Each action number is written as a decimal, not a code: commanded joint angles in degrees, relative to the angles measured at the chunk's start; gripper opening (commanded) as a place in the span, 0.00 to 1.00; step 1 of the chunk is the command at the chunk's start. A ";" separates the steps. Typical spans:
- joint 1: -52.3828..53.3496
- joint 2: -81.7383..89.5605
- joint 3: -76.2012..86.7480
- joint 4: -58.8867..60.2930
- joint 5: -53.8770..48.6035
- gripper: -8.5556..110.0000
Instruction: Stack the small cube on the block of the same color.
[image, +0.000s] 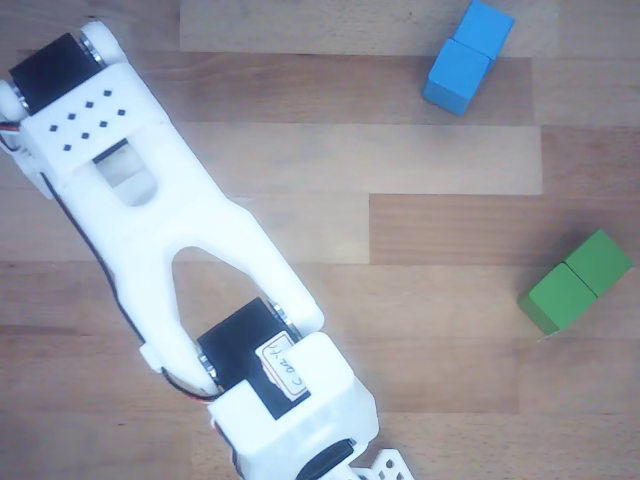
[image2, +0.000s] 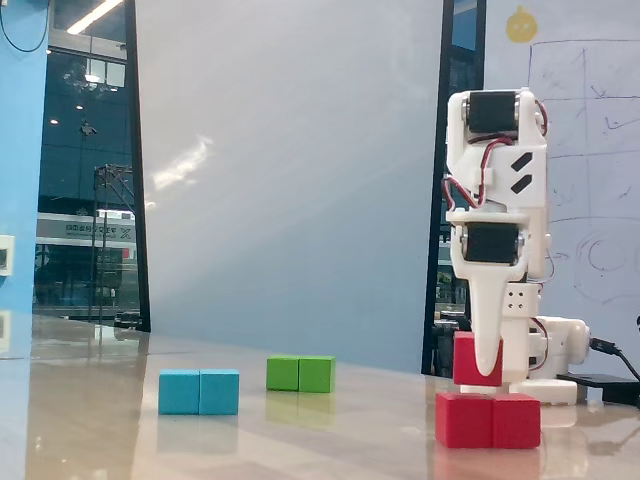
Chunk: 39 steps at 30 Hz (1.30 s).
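In the fixed view my gripper (image2: 487, 368) points straight down and is shut on the small red cube (image2: 463, 360). One white finger (image2: 488, 335) lies across the cube's front face. The cube hangs just above the left half of the red double block (image2: 488, 420), which lies on the table; I cannot tell whether they touch. In the other view the white arm (image: 200, 270) runs from top left to the bottom edge. The cube, the red block and the fingertips are out of sight there.
A blue double block (image2: 199, 391) (image: 467, 55) and a green double block (image2: 300, 374) (image: 577, 282) lie on the wooden table, well apart from the red block. The arm's base (image2: 545, 350) stands right behind the red block.
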 joint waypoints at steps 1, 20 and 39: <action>-0.53 0.62 -5.27 -0.53 0.88 0.12; -0.53 -1.58 -5.27 -0.26 0.88 0.22; 6.68 -0.97 -5.27 0.53 -0.09 0.41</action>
